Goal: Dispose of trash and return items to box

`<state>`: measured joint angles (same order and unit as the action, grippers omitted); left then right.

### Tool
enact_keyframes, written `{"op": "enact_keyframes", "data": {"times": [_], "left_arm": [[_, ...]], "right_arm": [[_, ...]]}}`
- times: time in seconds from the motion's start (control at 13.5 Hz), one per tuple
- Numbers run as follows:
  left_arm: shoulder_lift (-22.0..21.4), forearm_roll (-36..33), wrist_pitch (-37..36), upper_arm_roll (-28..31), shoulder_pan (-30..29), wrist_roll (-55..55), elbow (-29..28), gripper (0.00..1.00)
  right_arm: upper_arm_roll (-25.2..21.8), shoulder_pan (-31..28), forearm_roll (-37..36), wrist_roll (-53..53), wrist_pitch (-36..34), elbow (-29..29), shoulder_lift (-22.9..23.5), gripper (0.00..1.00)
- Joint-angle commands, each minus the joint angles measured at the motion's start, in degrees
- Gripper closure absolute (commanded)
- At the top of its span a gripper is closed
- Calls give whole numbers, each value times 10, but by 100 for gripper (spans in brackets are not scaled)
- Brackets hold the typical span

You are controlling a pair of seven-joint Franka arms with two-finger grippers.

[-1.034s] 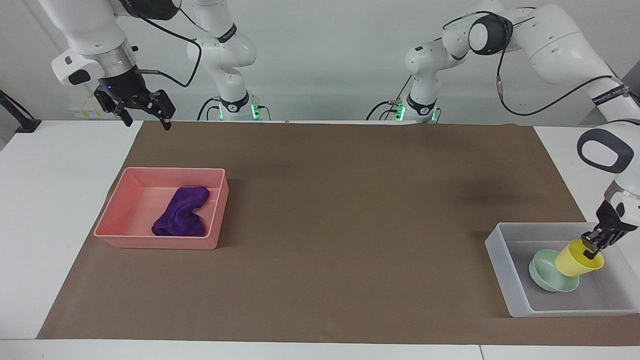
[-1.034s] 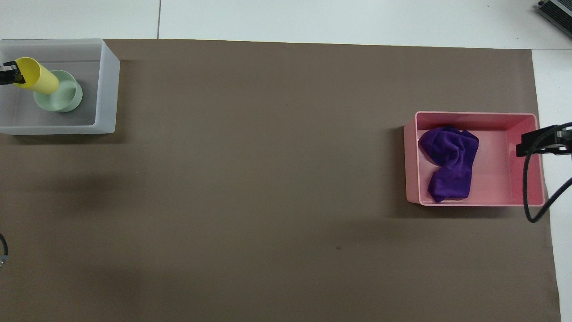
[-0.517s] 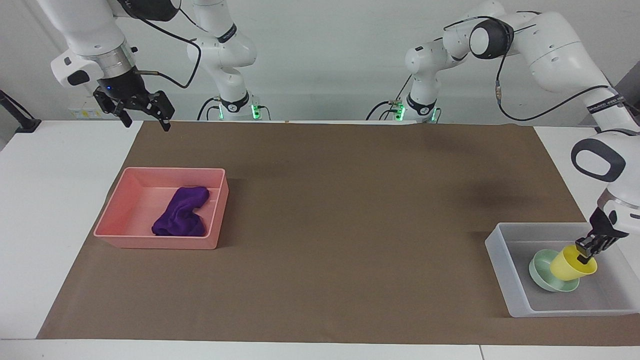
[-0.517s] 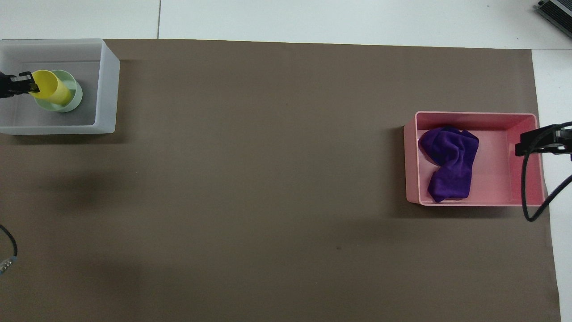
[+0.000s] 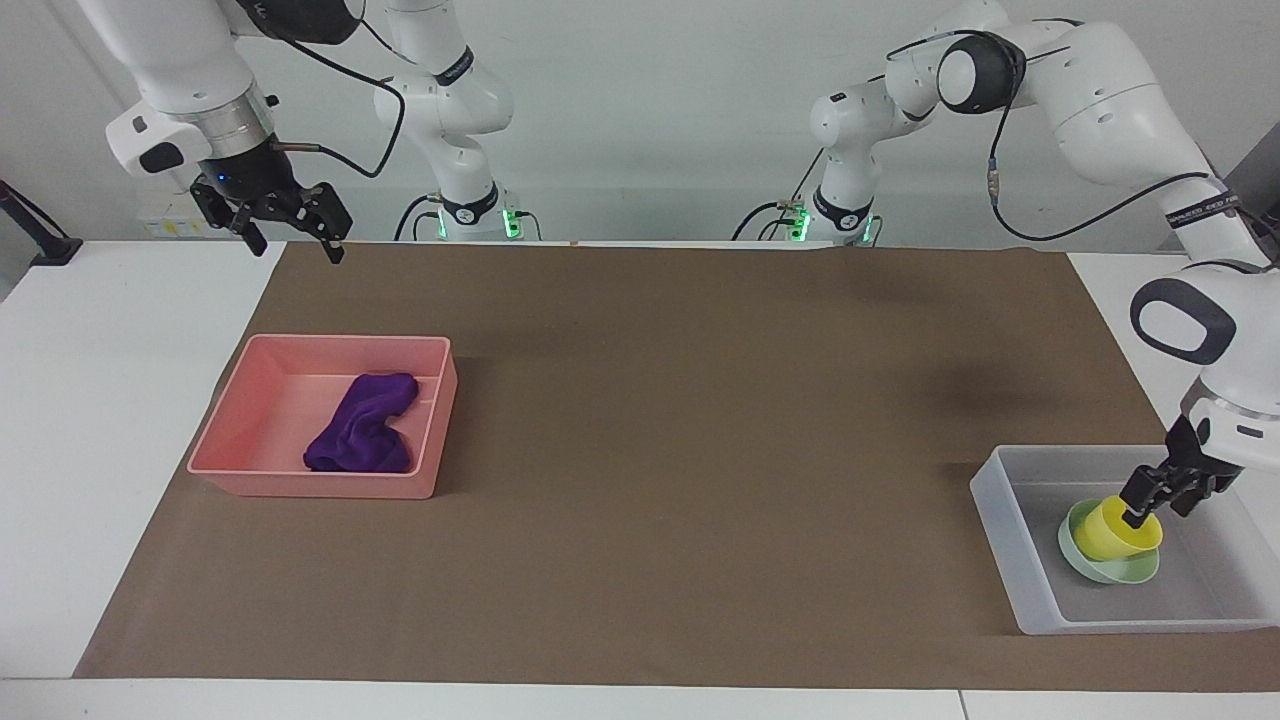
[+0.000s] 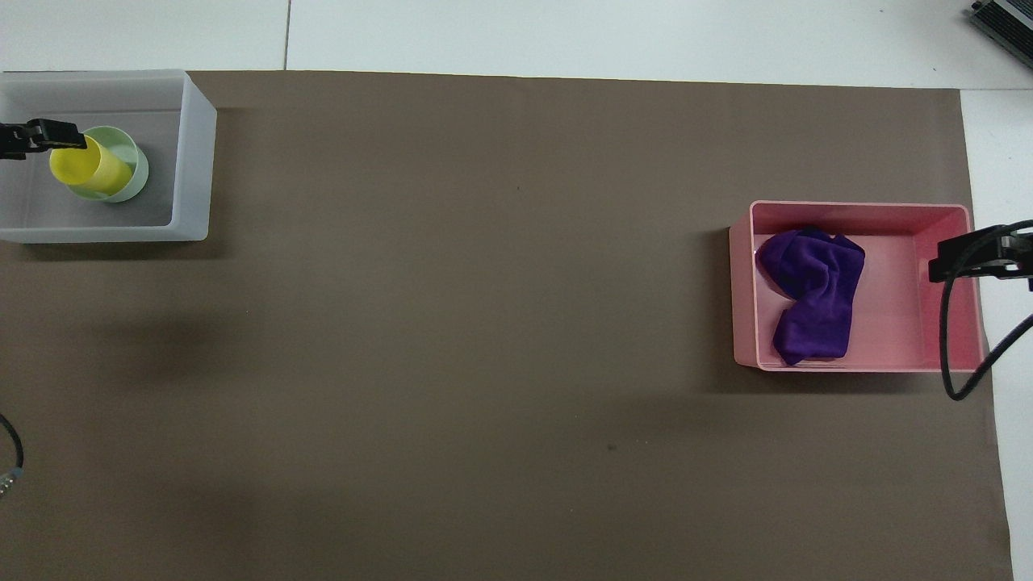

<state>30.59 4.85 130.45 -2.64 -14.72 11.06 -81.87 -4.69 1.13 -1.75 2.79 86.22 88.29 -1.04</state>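
Two bins are sitting on the brown mat [image 5: 650, 450], one at each end of the table, and they are holding three loose things in all: one rag, one bowl and one cup.

The pink bin [image 5: 250, 440] is lying toward the right arm's end of the table. The single purple rag [image 5: 362, 425] is lying crumpled on its floor, against the wall nearer the middle of the table.

The clear box [image 5: 1000, 530] is sitting toward the left arm's end. Inside it the one green bowl [image 5: 1130, 574] is resting on the floor, and the one yellow cup [image 5: 1110, 535] is sitting in the bowl, tilted, its mouth turned up toward the gripper.

Two arms are working here. The left gripper [image 5: 1140, 515] is reaching down into the box and letting go of the cup at its rim, so the cup is resting under the fingers in the bowl. In the overhead view the same gripper [image 6: 69, 139] is lying at the cup's [image 6: 89, 165] upper edge.

The right gripper [image 5: 290, 235] is waiting in the air over the pink bin, with its fingers spread and holding nothing.
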Motion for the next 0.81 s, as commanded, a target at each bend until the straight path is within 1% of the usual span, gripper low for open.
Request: {"op": "enact_keyframes", "data": {"times": [0.0, 0.22, 0.37, 0.44, 0.59, 0.67, 0.74], "left_arm": [[-64, 0, -66, 4, 40, 26, -22, 0], [-134, 0, -70, 7, 105, 26, -93, 0], [-182, 0, -100, 4, 125, 25, -124, 0], [-203, 0, -119, 5, 146, 24, -132, 0], [-247, 0, -164, 5, 168, 22, -145, 0], [-266, 0, -190, 5, 175, 23, -148, 0], [-276, 0, -217, 6, 175, 24, -138, 0]], "right_arm": [[3, -4, -3, -15, 11, 20, -15, 0], [3, -3, -3, -12, 10, 21, -16, 0], [3, -3, -3, -9, 18, 21, -16, 0], [3, -3, -2, -9, 23, 21, -16, 0], [3, -9, -2, -11, 19, 22, -16, 0], [3, -9, -2, -11, 18, 22, -16, 0], [3, -9, -2, -11, 17, 21, -16, 0]]}}
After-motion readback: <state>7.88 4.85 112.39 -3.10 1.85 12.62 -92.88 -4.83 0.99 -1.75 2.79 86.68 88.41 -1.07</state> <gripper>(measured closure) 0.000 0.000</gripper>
